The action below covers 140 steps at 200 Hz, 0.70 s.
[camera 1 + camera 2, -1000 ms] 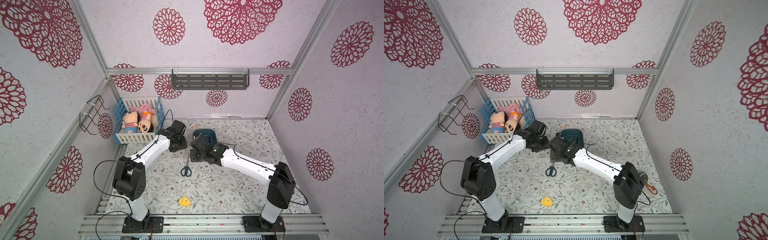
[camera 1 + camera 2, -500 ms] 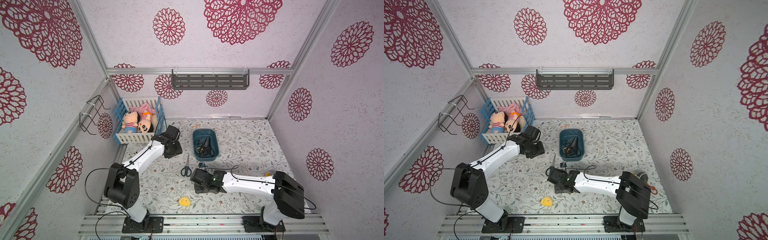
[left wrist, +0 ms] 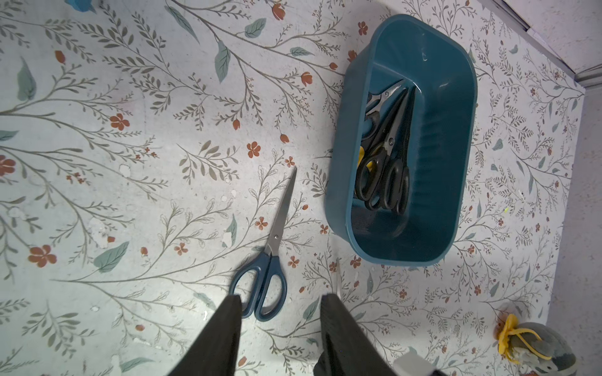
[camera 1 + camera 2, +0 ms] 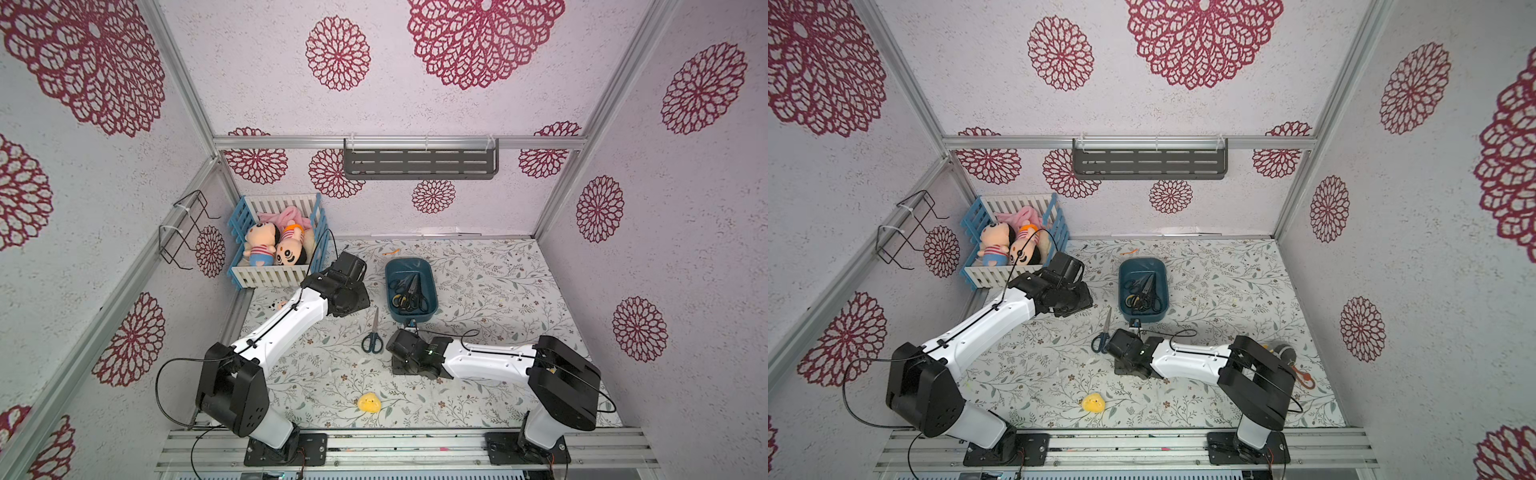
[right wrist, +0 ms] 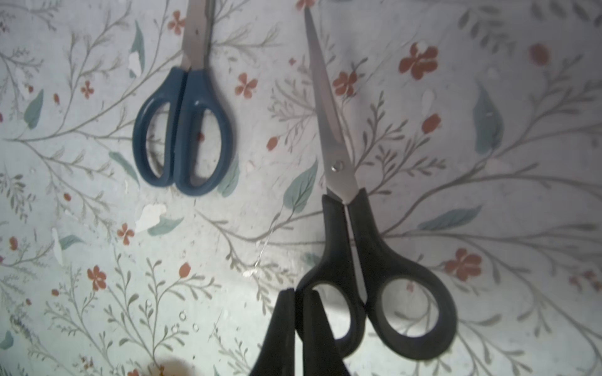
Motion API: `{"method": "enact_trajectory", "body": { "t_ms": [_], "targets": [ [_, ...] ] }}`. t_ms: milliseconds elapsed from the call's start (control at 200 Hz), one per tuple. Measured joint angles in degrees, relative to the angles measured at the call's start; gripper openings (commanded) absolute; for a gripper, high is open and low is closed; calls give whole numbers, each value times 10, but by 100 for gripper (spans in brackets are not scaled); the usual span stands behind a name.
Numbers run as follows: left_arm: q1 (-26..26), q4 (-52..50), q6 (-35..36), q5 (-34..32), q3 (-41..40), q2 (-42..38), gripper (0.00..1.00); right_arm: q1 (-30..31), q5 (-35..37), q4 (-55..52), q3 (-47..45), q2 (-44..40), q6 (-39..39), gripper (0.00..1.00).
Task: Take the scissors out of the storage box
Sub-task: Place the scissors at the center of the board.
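The teal storage box [image 4: 432, 291] [image 4: 1165, 286] [image 3: 439, 146] stands at mid-table and holds several scissors [image 4: 407, 291] [image 3: 387, 156] with black and yellow handles. A dark blue pair [image 4: 372, 338] [image 4: 1102, 338] [image 3: 272, 254] [image 5: 185, 130] lies flat on the mat just in front of the box. My right gripper [image 4: 405, 345] [image 5: 299, 293] is shut on a loop handle of a black pair [image 5: 351, 228], low over the mat beside the blue pair. My left gripper [image 4: 349, 291] [image 3: 281, 298] hangs open and holds nothing, left of the box.
A blue-and-white crate [image 4: 274, 276] with dolls sits at the back left. A yellow toy [image 4: 369, 402] lies near the front edge. A grey and orange object [image 4: 1283, 353] rests behind the right arm. A grey shelf [image 4: 419, 162] hangs on the back wall.
My right gripper came away from the box toward the front with the black pair in it. The left gripper drew back a little to the left of the box.
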Motion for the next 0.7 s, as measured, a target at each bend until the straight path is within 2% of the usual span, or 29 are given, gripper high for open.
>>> {"method": "enact_trajectory", "body": {
  "t_ms": [190, 375, 700],
  "targets": [
    [0, -2, 1, -11, 0, -1, 41, -43, -14, 6, 46, 43, -40, 0],
    [0, -4, 3, -18, 0, -1, 42, -53, -26, 13, 81, 82, -73, 0],
    [1, -6, 5, -19, 2, 2, 42, -46, -60, 25, 76, 82, -53, 0]
  ]
}}
